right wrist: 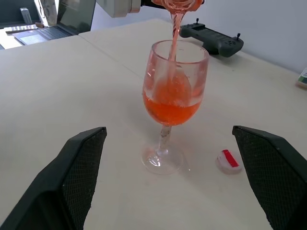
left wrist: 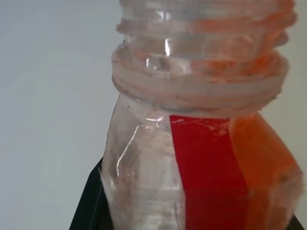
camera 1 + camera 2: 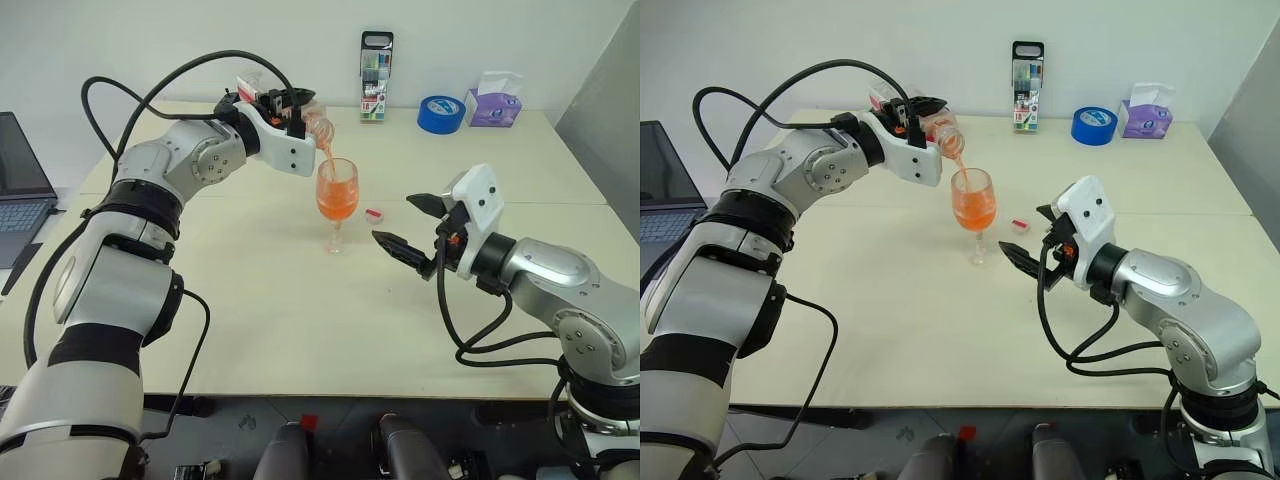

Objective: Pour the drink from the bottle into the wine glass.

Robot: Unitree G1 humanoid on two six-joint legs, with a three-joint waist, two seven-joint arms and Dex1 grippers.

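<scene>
We are over the wide cream desk (image 3: pixel 250 320), and the pour is on. At nine o'clock, off the desk's edge, sits an open dark laptop (image 3: pixel 20 185). Our left claw (image 3: pixel 285 100) is clenched on the small clear plastic bottle with the red-and-white label (image 3: pixel 310 122), tipped mouth-down at about eleven o'clock from the glass. In the left wrist view the threaded neck is bare, no cap on it. A thin stream of translucent orange drink (image 1: pixel 173 28) runs from the mouth into the clear stemmed wine glass (image 3: pixel 337 200), which stands upright near the middle of the desk, its bowl roughly half full of orange. Our right claw (image 3: pixel 412 222) hangs at three o'clock of the glass, released, black fingers (image 1: pixel 79 167) spread wide and gripping nothing, clear of the stem. Along the far edge at twelve to one o'clock we see a tall pack of markers (image 3: pixel 376 77), a roll of blue tape (image 3: pixel 441 113) and a purple tissue box (image 3: pixel 495 105). Smallest of all, the red-and-white cap (image 3: pixel 375 214) lies on the desk just right of the glass's foot.
</scene>
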